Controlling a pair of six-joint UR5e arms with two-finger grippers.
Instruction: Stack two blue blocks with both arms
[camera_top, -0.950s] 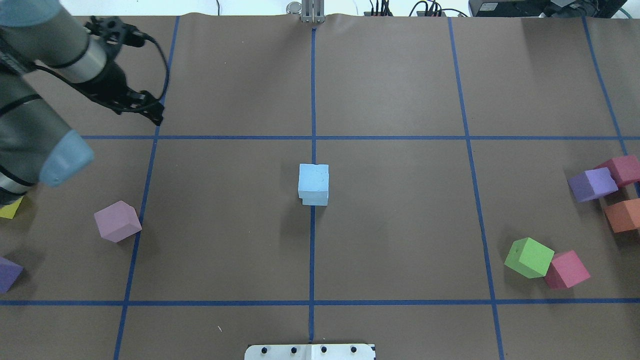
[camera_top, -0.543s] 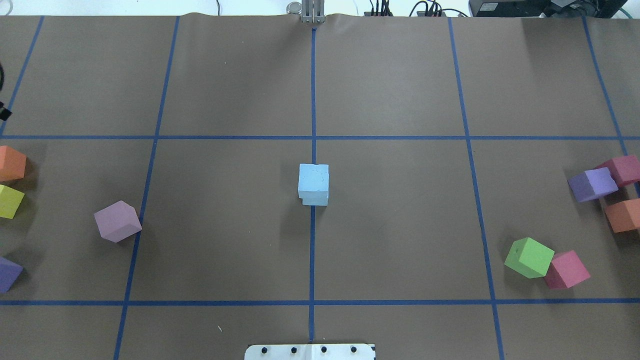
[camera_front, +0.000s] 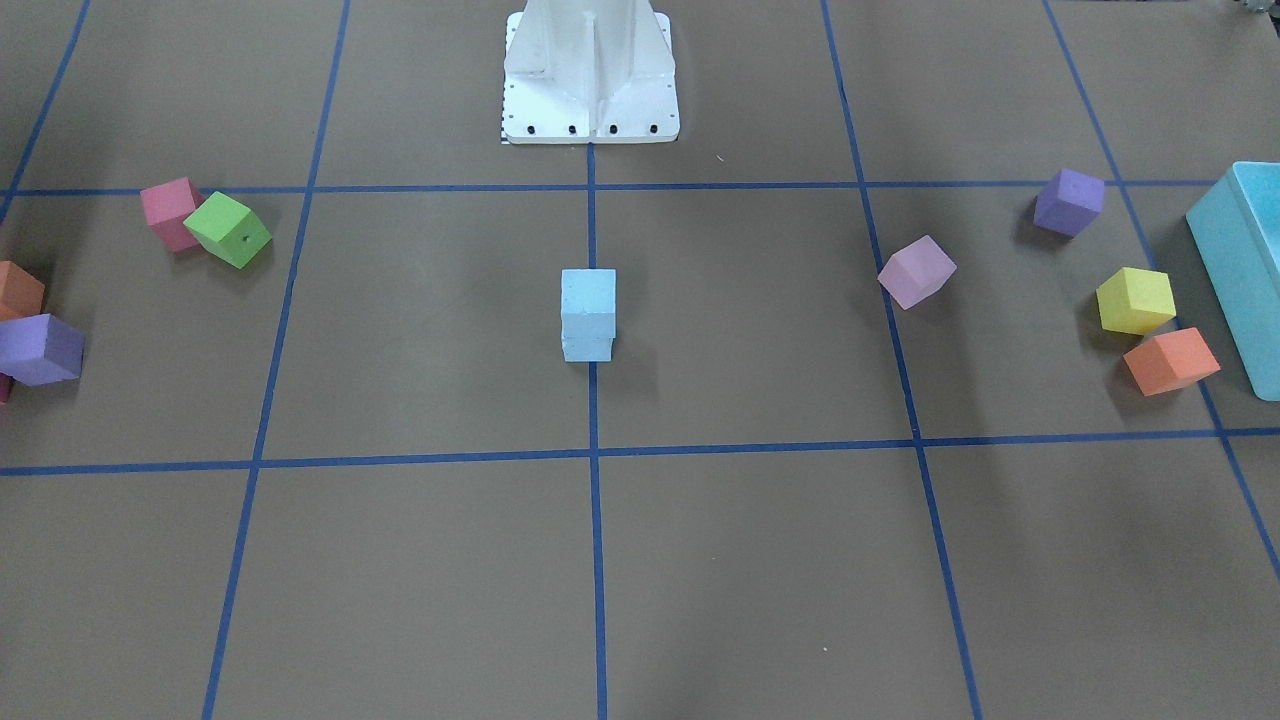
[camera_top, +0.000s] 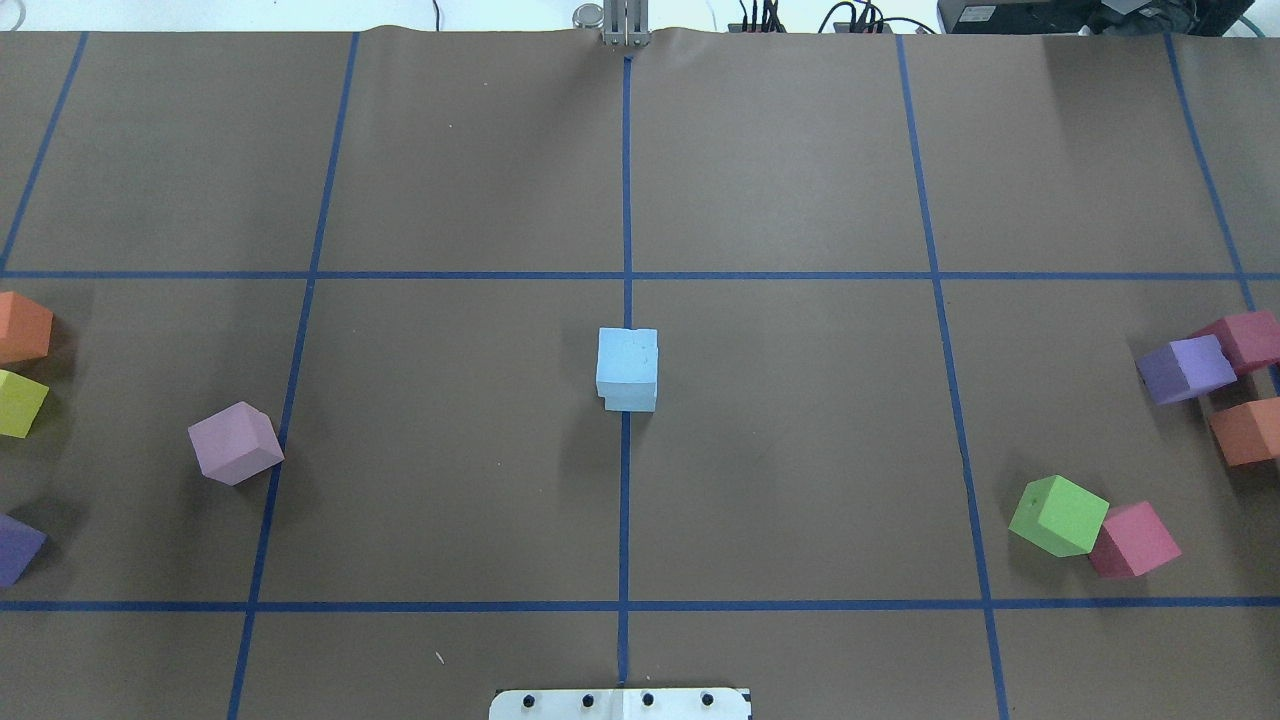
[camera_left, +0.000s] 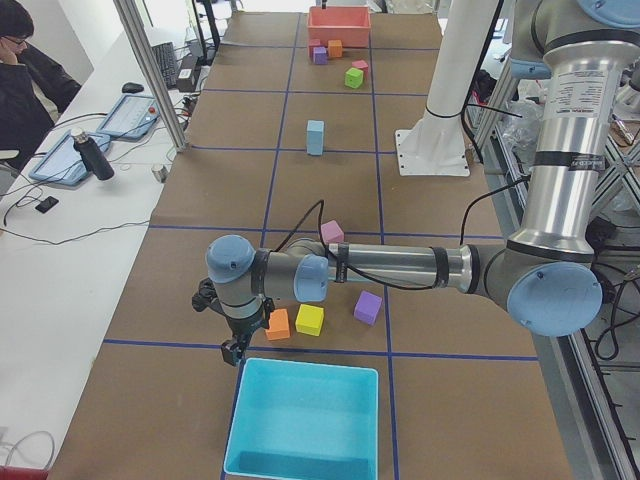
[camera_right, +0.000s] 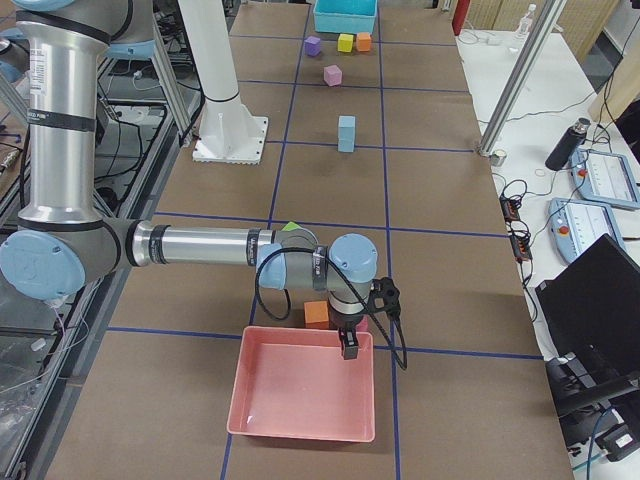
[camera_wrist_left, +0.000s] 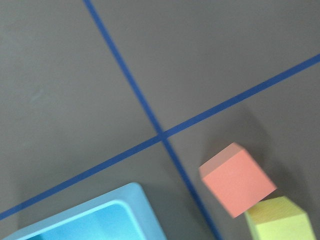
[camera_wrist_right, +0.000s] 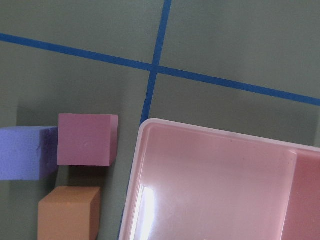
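The two pale blue blocks (camera_top: 627, 370) stand one on top of the other on the table's centre line; the upper block (camera_front: 588, 293) sits a little off to one side on the lower block (camera_front: 588, 348). The stack also shows far off in the exterior left view (camera_left: 315, 137) and the exterior right view (camera_right: 346, 133). My left gripper (camera_left: 232, 350) hangs by the far rim of the turquoise bin (camera_left: 305, 420), beside an orange cube (camera_left: 278, 324). My right gripper (camera_right: 350, 345) hangs over the far rim of the pink bin (camera_right: 305, 390). I cannot tell whether either is open or shut.
On my left side lie pink-lilac (camera_top: 235, 443), orange (camera_top: 22, 327), yellow (camera_top: 20, 403) and purple (camera_top: 18, 547) cubes. On my right side lie green (camera_top: 1058, 515), pink (camera_top: 1134, 540), purple (camera_top: 1185, 368), magenta (camera_top: 1245, 340) and orange (camera_top: 1247, 431) cubes. The white base post (camera_front: 590, 70) stands at the robot's edge.
My left arm has swung out of the overhead view to the left, uncovering the orange and yellow cubes. The blue stack has not moved.
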